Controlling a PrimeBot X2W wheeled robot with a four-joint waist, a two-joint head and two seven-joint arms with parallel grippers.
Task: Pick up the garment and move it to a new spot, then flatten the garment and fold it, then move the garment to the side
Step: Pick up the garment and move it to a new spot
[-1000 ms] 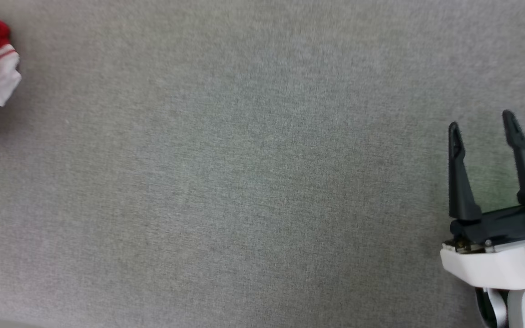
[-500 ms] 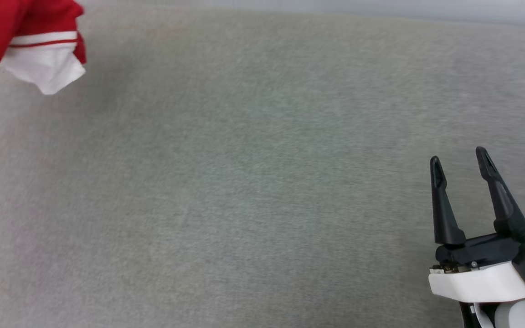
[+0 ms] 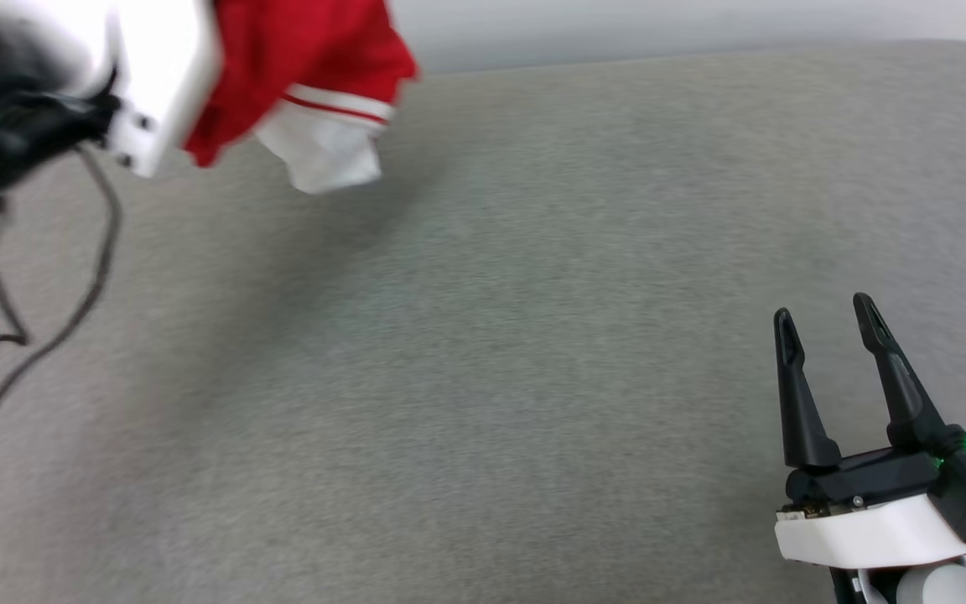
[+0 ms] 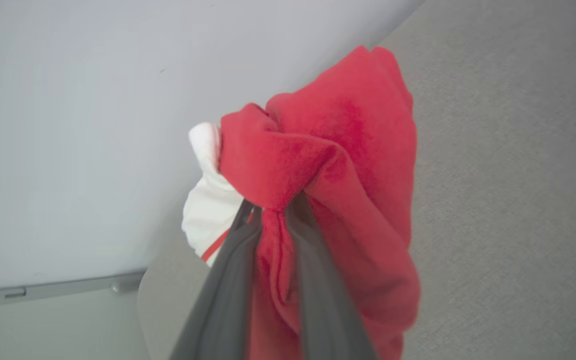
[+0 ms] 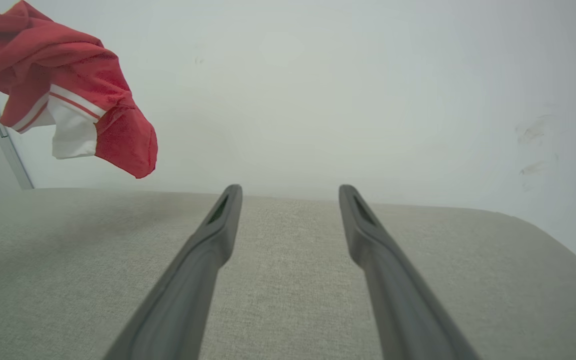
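Garment [image 3: 307,75] has swung in to 11 o'clock, bunched and airborne over the desk [image 3: 491,377] – left gripper [image 4: 274,220] fingers pinching red cloth, right gripper [image 3: 822,306] fingers spread at 5 o'clock – relocation underway, set-down likely next.

No readable text, number or label, even on the garment [image 4: 348,150]

Desk [image 3: 533,377]: grey woven cloth top, matte, lying under and ahead of the right claw [image 3: 823,307]; far corner rounded, ahead to the claw's right.
Wall [image 5: 318,75]: plain, pale grey-white, rising beyond the desk's far edge.
Scuff marks [image 5: 535,145]: a few dark smudges on the wall, up and right of the claw.
Strip [image 5: 5,145]: thin, grey, slanting, far left of the claw.
Light: soft, even.
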